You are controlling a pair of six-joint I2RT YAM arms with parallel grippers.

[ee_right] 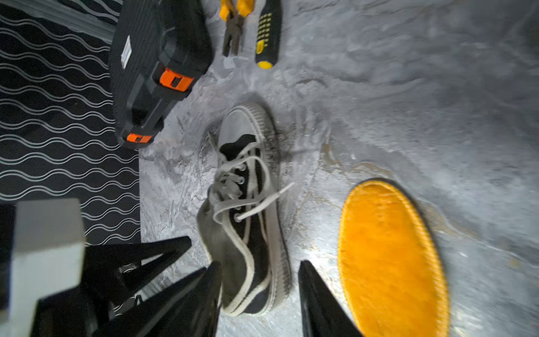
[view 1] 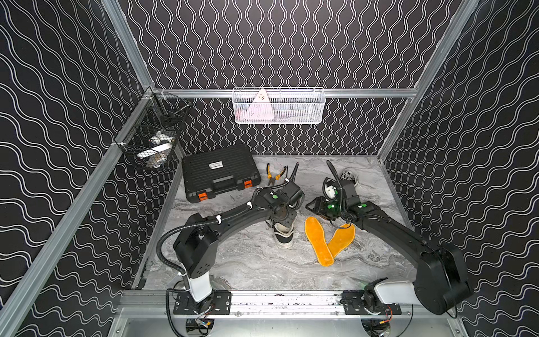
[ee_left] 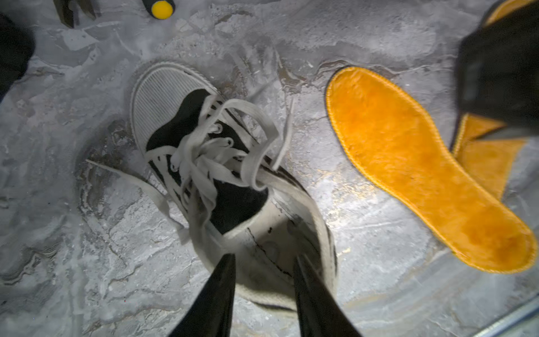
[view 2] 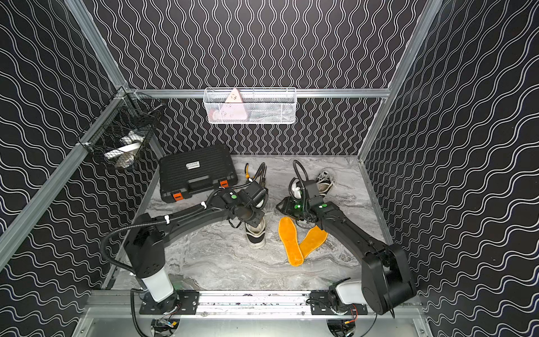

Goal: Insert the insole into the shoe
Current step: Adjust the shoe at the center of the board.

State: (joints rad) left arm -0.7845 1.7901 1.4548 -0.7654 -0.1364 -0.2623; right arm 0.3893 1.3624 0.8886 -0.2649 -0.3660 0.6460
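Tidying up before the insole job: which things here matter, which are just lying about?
For the job: black canvas sneaker, two orange fuzzy insoles.
Lying about: black plastic tool case, yellow-handled pliers, black-and-yellow screwdriver, second sneaker, white mesh basket, black wire basket.

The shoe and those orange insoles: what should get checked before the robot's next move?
1. Shoe sole down, mouth up: ok.
2. Laces clear of the mouth: not ok, a loose loop lies at its edge.
3. Top insole free, lying over the second insole: ok.
4. Right gripper open and empty: ok.
5. Left gripper holding the shoe: cannot tell; its jaws stand apart at the back.
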